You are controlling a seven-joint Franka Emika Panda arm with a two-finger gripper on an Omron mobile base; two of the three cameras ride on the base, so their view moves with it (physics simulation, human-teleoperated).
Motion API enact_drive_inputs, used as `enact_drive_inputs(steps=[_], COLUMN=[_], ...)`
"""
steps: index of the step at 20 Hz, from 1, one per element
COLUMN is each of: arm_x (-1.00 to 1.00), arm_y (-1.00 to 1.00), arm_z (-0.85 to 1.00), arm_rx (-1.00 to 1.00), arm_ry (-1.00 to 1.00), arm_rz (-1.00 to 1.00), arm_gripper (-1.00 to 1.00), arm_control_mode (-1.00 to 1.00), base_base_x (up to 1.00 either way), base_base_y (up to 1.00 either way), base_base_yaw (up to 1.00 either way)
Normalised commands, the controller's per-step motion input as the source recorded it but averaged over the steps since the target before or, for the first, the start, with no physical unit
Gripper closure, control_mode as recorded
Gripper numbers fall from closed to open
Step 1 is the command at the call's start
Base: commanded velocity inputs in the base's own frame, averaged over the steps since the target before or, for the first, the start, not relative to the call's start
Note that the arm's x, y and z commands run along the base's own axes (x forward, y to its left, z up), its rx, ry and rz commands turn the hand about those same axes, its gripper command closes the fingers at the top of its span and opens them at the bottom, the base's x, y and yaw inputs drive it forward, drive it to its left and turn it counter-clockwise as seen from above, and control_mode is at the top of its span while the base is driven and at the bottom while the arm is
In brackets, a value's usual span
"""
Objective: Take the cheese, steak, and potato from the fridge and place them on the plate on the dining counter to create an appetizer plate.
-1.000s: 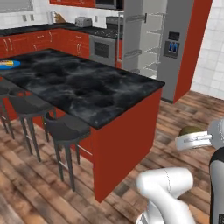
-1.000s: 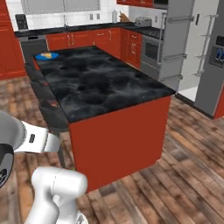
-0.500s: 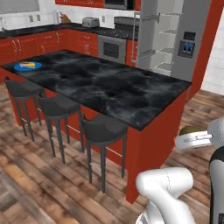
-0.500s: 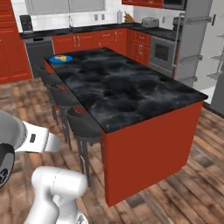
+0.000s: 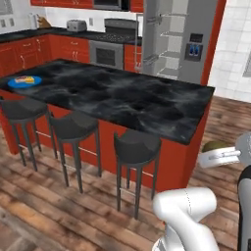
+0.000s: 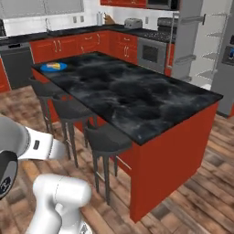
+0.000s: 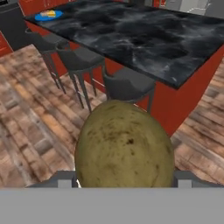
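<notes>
The potato [image 7: 124, 146], a round olive-brown ball, looms large at the bottom of the hand view, held between the fingers. It also peeks out beside the white hand at the right edge, potato [image 5: 214, 145]. My gripper [image 5: 218, 153] is shut on it, floating over the wooden floor off the corner of the dining counter [image 5: 122, 98]. The blue plate [image 5: 24, 81] lies at the counter's far left end, also plate [image 6: 53, 66] and plate [image 7: 48, 15], with a yellow-orange piece, the cheese [image 6: 55, 65], on it. Behind the counter is the grey fridge [image 5: 196, 44], its door open.
Three dark stools [image 5: 136, 147] line the near side of the dining counter [image 6: 128, 96]. Red cabinets with a stove [image 5: 105, 51] and a toaster [image 5: 76, 25] run along the back wall. Wooden floor [image 7: 30, 113] lies between me and the stools.
The whole scene has shifted: the base has moved a little, so the stool side and plate end are now in fuller view. The potato stays in the gripper.
</notes>
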Motion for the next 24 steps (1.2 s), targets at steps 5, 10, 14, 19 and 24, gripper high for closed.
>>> enact_drive_inputs(steps=[5, 10, 14, 19, 24], arm_x=[0.00, 0.00, 0.00, 0.00, 0.00], arm_y=[0.00, 0.00, 0.00, 0.00, 0.00], arm_z=[0.00, 0.00, 0.00, 0.00, 0.00], arm_rx=[0.00, 0.00, 0.00, 0.00, 0.00], arm_ry=[0.00, 0.00, 0.00, 0.00, 0.00], arm_rz=[0.00, 0.00, 0.00, 0.00, 0.00], arm_gripper=[1.00, 1.00, 1.00, 1.00, 1.00], arm_control_mode=[1.00, 1.00, 1.00, 1.00, 1.00], base_base_x=[0.27, 0.11, 0.04, 0.00, 0.00], base_base_y=[1.00, 1.00, 1.00, 1.00, 1.00], base_base_yaw=[-0.48, -0.40, -0.29, -0.24, -0.23])
